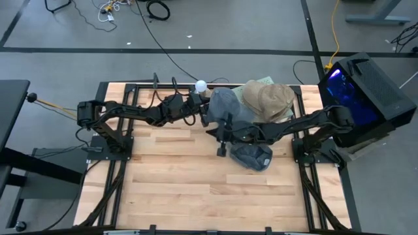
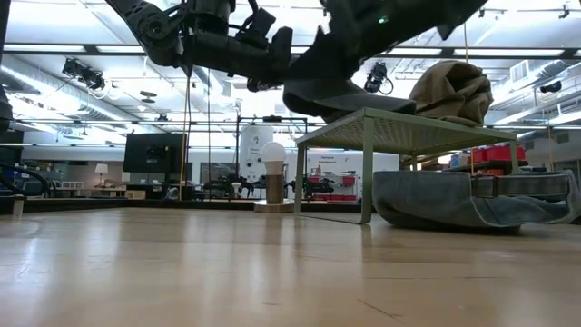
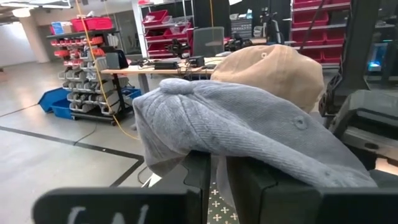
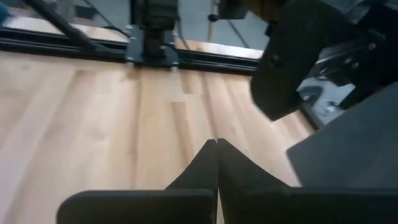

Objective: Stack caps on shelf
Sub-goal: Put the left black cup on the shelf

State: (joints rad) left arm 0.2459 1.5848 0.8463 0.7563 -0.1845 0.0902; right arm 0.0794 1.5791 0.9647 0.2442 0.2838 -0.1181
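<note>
Room: workshop with grey floor, red storage bins on racks behind, cables trailing on the floor.
Desk: pale wooden desk (image 1: 196, 189) inside a black frame, both arms mounted at its sides.
Left hand: the left hand (image 1: 204, 111) reaches in from the desk's left side to the shelf's left end; its fingers (image 3: 202, 180) are nearly together, pinching the edge of the grey cap.
Grey cap: the slate grey cap (image 1: 225, 108) hangs from that pinch, lying partly over the left part of the shelf, draped towards the tan one.
White knob: a small white ball-topped object (image 1: 200, 85) stands just behind the left hand.
Shelf: the pale green perforated shelf (image 2: 399, 127) stands on thin legs at the desk's far right part.
Right hand: the right hand (image 1: 222, 134) stretches in from the right side, just in front of the shelf, above the desk; fingers pressed together, holding nothing.
Blue cap: a denim-blue cap (image 1: 253, 156) lies on the desk in front of the shelf, beneath the right arm.
Tan cap: a tan cap (image 1: 269, 99) sits on the shelf's right part.
Black box: a black box (image 1: 362, 88) with blue light stands off the desk's right corner.
</note>
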